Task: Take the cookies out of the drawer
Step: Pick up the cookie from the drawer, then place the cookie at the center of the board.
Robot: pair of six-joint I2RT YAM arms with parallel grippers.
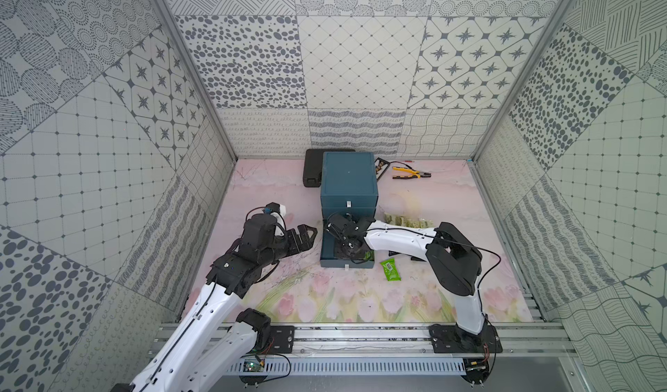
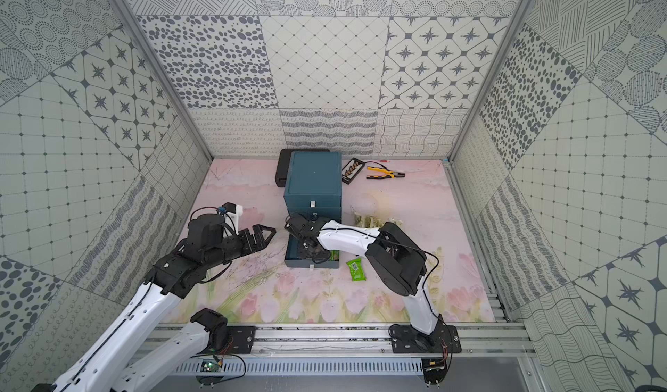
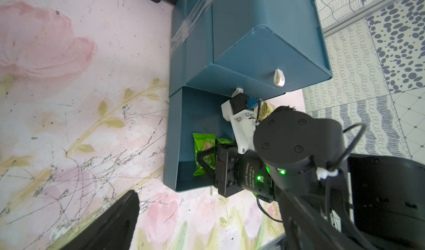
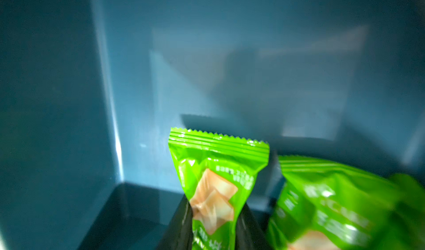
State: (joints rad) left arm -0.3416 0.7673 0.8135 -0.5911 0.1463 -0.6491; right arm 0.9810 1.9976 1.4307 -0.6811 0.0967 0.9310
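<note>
Green packet (image 4: pixel 218 159) sat closest to the right wrist lens, poking out between the two black fingers (image 4: pixel 177 232) of your right hand (image 4: pixel 213 214). Its waist looked squeezed in, so I read the hand as pinching it low down, crimped end sticking well past the tips. Second green packet (image 4: pixel 333 202) lay just beside it, inside the open bottom drawer (image 4: pixel 57 99), near a corner.

Risk: the film was glossy and the pinch was low and narrow, so the packet could have swivelled or slid out on the lift. Neighbour could have been dragged along if touching; couldn't tell if it was. Your wrist sat close to the cabinet (image 1: pixel 348 177) front, so a straight pull up might have knocked it.

Left hand (image 1: pixel 305 237) hung spread and empty left of the drawer, well apart from any packet. Third green packet (image 1: pixel 390 269) and some gold packets (image 1: pixel 400 220) lay out on the surface (image 1: pixel 288 300).
</note>
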